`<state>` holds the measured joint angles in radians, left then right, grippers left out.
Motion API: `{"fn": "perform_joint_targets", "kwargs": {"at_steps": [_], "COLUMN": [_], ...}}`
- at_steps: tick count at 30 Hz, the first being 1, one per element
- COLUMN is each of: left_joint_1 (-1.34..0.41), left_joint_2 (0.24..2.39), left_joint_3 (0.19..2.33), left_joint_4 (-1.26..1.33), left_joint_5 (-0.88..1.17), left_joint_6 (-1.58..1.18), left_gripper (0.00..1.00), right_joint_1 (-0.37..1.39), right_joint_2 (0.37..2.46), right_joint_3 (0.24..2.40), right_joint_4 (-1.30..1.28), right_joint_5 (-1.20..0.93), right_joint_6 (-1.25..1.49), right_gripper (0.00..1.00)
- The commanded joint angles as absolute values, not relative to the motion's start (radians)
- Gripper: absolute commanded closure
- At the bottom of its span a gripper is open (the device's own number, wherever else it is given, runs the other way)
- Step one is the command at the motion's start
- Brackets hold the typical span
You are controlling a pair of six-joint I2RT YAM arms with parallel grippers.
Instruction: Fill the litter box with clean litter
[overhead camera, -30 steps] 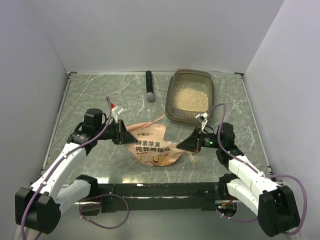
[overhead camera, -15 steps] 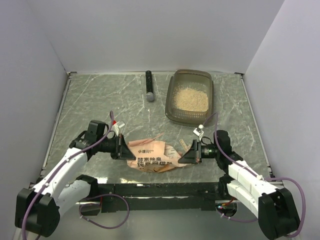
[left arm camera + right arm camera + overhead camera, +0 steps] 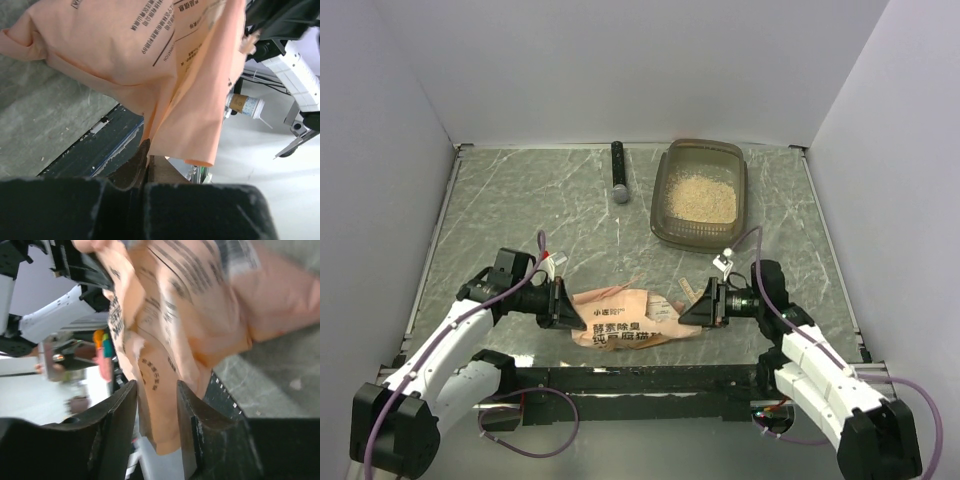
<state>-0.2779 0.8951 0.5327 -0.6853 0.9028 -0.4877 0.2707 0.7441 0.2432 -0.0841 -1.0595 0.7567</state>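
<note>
The litter box [image 3: 659, 226], a smoky translucent tray, stands at the back right with a pale beige heap of clean litter [image 3: 700, 198] in it. An orange-pink pouch [image 3: 628, 318] with dark print lies slack near the table's front edge between my two grippers. My left gripper [image 3: 568, 308] is shut on the pouch's left end; in the left wrist view its jaws [image 3: 146, 152] pinch the pouch's [image 3: 125, 50] edge. My right gripper [image 3: 686, 311] is at the right end; in the right wrist view its fingers [image 3: 155, 390] stand a little apart with a fold of the pouch [image 3: 175, 315] filling the gap.
A black rod with a grey tip [image 3: 618, 172] lies at the back, left of the litter box. A small pale strip [image 3: 685, 290] lies beside the right gripper. The dark front rail [image 3: 640, 378] runs just below the pouch. White walls close in on both sides.
Both grippers have moved down and toward the front edge with the pouch. The pouch has gone from raised and spread to low and slack near the front rail.
</note>
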Motion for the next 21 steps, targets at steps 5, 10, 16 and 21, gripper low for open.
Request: {"fn": "perform_joint_targets", "kwargs": {"at_steps": [5,10,16,21], "left_joint_1": [-0.272,-0.272,-0.272,-0.272], "left_joint_2": [0.899,0.908,0.927,0.934], "left_joint_3": [0.538,0.557,0.587,0.597], "left_joint_4": [-0.726,-0.726,-0.733,-0.733], "left_joint_5": [0.854,0.848,0.822,0.815], "left_joint_6": [-0.459,-0.462,-0.460,-0.462], "left_gripper": [0.99,0.99,0.99,0.99], "right_joint_1": [0.382,0.558,0.750,0.940], "right_joint_2": [0.738,0.856,0.988,1.000], "right_joint_3": [0.582,0.721,0.845,0.891], "right_joint_4": [-0.308,-0.350,-0.396,-0.472], "right_joint_5": [-0.749,-0.598,-0.542,-0.381], "right_joint_6": [0.489,0.364,0.190,0.034], "right_gripper": [0.49,0.49,0.50,0.49]}}
